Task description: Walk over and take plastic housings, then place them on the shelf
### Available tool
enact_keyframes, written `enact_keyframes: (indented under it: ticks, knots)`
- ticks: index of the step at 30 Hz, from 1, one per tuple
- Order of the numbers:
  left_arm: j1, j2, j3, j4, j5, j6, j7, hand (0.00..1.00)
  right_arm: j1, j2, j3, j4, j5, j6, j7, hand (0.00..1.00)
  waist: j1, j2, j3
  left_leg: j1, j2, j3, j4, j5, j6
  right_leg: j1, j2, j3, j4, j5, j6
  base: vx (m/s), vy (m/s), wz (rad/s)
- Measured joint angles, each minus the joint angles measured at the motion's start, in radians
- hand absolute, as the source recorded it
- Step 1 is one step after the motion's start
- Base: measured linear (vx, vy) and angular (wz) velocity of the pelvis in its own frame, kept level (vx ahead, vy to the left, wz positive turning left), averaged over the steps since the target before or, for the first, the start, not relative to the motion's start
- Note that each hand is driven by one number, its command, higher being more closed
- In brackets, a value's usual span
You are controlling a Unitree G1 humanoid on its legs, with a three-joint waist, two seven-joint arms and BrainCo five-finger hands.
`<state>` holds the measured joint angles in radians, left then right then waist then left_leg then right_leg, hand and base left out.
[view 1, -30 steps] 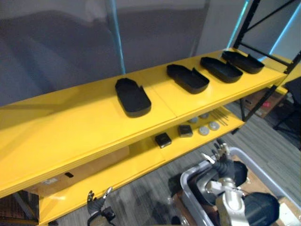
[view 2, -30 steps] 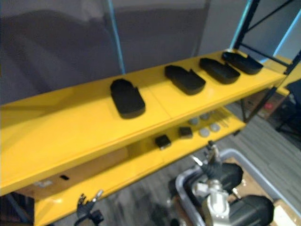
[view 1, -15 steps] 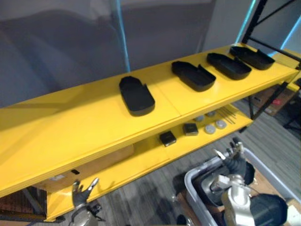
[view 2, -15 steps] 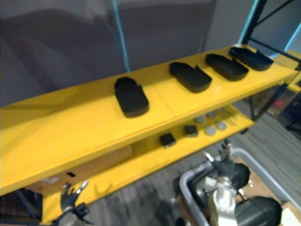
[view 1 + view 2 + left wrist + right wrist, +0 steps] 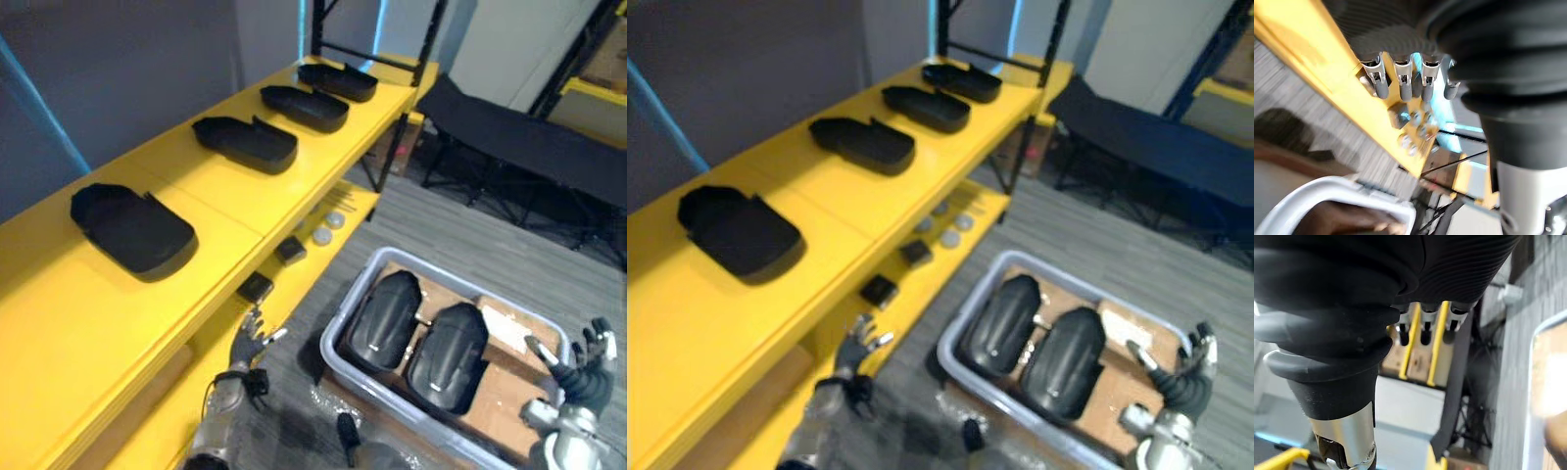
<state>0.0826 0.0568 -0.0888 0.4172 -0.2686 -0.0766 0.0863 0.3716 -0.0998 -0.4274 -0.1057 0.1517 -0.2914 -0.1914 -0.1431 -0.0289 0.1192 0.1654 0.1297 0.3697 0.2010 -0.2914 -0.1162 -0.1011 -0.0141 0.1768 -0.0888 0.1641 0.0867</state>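
Observation:
Two black plastic housings (image 5: 381, 315) (image 5: 448, 345) lie side by side in a grey bin (image 5: 333, 354) on the floor. Several more black housings, such as the nearest one (image 5: 129, 228) and the one behind it (image 5: 245, 143), sit in a row on the yellow shelf (image 5: 59, 313). My left hand (image 5: 251, 343) hangs open and empty by the shelf's lower level, left of the bin. My right hand (image 5: 580, 364) is open and empty past the bin's right corner. The wrist views show straight fingers (image 5: 1402, 82) (image 5: 1422, 325) holding nothing.
Small dark blocks (image 5: 256, 287) and round grey parts (image 5: 322, 235) lie on the lower shelf level. A black cot (image 5: 529, 153) stands on the grey plank floor to the right. Brown cardboard (image 5: 509, 384) lines the bin's bottom.
The camera has swung right, so the shelf slid to the left and the bin with its two housings came fully into sight. Both hands stay open and empty.

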Motion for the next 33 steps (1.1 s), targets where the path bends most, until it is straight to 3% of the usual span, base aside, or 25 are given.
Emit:
enact_keyframes:
  ticks: [3,5,9,10,16,18,19,20,22,23,24,27,28,29,30,33]
  knots:
    - [0.067,-0.012,0.010,0.008,-0.009,0.000,0.029,0.00,-0.051,-0.016,0.033,0.001,0.001,-0.011,0.022,0.00,0.028,0.005,0.015,-0.081,-0.036,-0.269,0.159,-0.038,0.068,-0.026,-0.005,0.019,0.009,0.002,-0.010,-0.04,-0.317,-0.90]
    - [0.104,-0.025,0.027,0.008,-0.007,-0.001,0.029,0.00,-0.082,-0.021,0.047,0.002,0.001,-0.011,0.020,0.00,0.041,0.008,0.015,-0.099,-0.047,-0.305,0.191,-0.054,0.080,-0.042,-0.006,0.020,0.012,0.012,-0.023,-0.04,-0.165,-0.49]
    - [0.121,-0.026,0.035,0.027,0.020,-0.020,0.031,0.00,-0.100,-0.018,0.107,0.008,0.000,-0.008,-0.010,0.00,0.078,0.018,0.027,-0.093,-0.047,-0.304,0.156,-0.107,0.072,-0.092,0.000,0.015,0.066,0.029,-0.019,-0.04,-0.071,-0.06]
    - [0.127,-0.025,0.040,0.027,0.045,-0.027,0.030,0.00,-0.102,-0.008,0.122,0.007,0.000,-0.008,-0.011,0.00,0.082,0.015,0.031,-0.088,-0.050,-0.305,0.157,-0.119,0.073,-0.092,-0.003,0.014,0.080,0.041,-0.002,-0.06,0.073,-0.03]
    - [0.185,-0.026,0.075,-0.011,0.091,-0.032,0.021,0.00,-0.021,0.012,0.167,-0.081,-0.001,-0.012,-0.009,0.00,0.128,0.015,0.035,-0.060,-0.053,-0.258,0.236,-0.199,0.106,-0.081,0.001,0.015,0.124,0.033,-0.014,-0.08,0.096,-0.28]
    - [0.197,-0.027,0.088,-0.012,0.092,-0.031,0.022,0.00,0.007,0.012,0.189,-0.114,-0.009,-0.011,-0.003,0.00,0.133,0.028,0.036,-0.062,-0.051,-0.223,0.240,-0.199,0.123,-0.112,-0.013,-0.049,0.173,-0.052,-0.075,-0.11,0.086,-0.40]
    - [0.197,-0.026,0.089,-0.015,0.092,-0.032,0.023,0.00,0.007,0.012,0.193,-0.119,-0.010,-0.011,-0.002,0.00,0.138,0.030,0.037,-0.062,-0.047,-0.215,0.239,-0.197,0.127,-0.129,-0.018,-0.070,0.208,-0.070,-0.081,-0.07,0.038,-0.30]
    - [0.197,-0.022,0.095,-0.025,0.091,-0.032,0.022,0.00,0.011,0.012,0.193,-0.127,-0.020,-0.011,-0.001,0.00,0.138,0.029,0.035,-0.060,-0.042,-0.210,0.238,-0.195,0.129,-0.165,-0.029,-0.111,0.341,-0.088,-0.079,-0.01,0.007,-0.09]
    - [0.207,-0.028,0.113,-0.059,0.091,-0.030,0.020,0.00,0.014,0.009,0.195,-0.137,-0.028,-0.011,0.005,0.00,0.150,0.029,0.031,-0.035,-0.038,-0.204,0.230,-0.193,0.127,-0.169,-0.043,-0.189,0.539,-0.196,-0.078,0.07,-0.015,-0.12]
    - [0.218,-0.027,0.120,-0.082,0.090,-0.022,0.019,0.00,0.008,0.004,0.203,-0.157,-0.030,-0.011,0.016,0.00,0.160,0.022,0.023,-0.020,-0.041,-0.198,0.227,-0.191,0.123,-0.167,-0.055,-0.251,0.556,-0.196,-0.066,0.10,-0.047,-0.32]
    - [0.222,-0.031,0.131,-0.084,0.088,-0.012,0.019,0.00,0.002,-0.005,0.219,-0.169,-0.034,-0.011,0.018,0.00,0.160,0.037,0.011,-0.025,-0.038,-0.200,0.222,-0.185,0.118,-0.168,-0.050,-0.272,0.537,-0.172,-0.053,0.07,-0.055,-0.43]
    - [0.222,-0.060,0.183,-0.074,0.082,0.003,0.013,0.00,-0.086,-0.016,0.262,-0.152,-0.055,-0.002,0.018,0.00,0.190,0.085,-0.015,-0.032,-0.013,-0.197,0.121,-0.103,0.130,-0.132,0.002,-0.287,0.317,-0.012,-0.066,0.08,-0.040,-0.48]
    - [0.219,-0.061,0.198,-0.069,0.084,-0.001,0.010,0.00,-0.135,-0.023,0.262,-0.127,-0.068,0.003,0.014,0.00,0.184,0.077,-0.010,-0.024,-0.016,-0.197,0.097,-0.098,0.119,-0.162,-0.027,-0.323,0.442,-0.137,-0.150,0.27,-0.010,-0.26]
    - [0.224,-0.042,0.203,-0.055,0.086,-0.004,0.008,0.00,-0.164,-0.030,0.262,-0.090,-0.069,0.015,0.014,0.00,0.179,0.054,-0.011,-0.026,-0.027,-0.197,0.104,-0.096,0.115,-0.159,-0.056,-0.339,0.479,-0.170,-0.136,0.28,-0.012,-0.20]
    - [0.227,-0.022,0.220,-0.023,0.086,-0.003,0.008,0.00,-0.187,-0.041,0.264,-0.044,-0.069,0.034,0.015,0.00,0.192,0.036,-0.021,-0.045,-0.035,-0.196,0.143,-0.098,0.111,-0.153,-0.039,-0.342,0.457,-0.152,-0.118,0.07,-0.047,-0.34]
    - [0.261,-0.026,0.240,0.017,0.086,-0.004,0.007,0.00,-0.232,-0.081,0.264,-0.029,-0.069,0.062,0.017,0.00,0.197,0.042,-0.027,-0.088,-0.020,-0.207,0.190,-0.093,0.108,-0.140,-0.010,-0.315,0.342,-0.091,-0.110,-0.05,-0.085,-0.65]
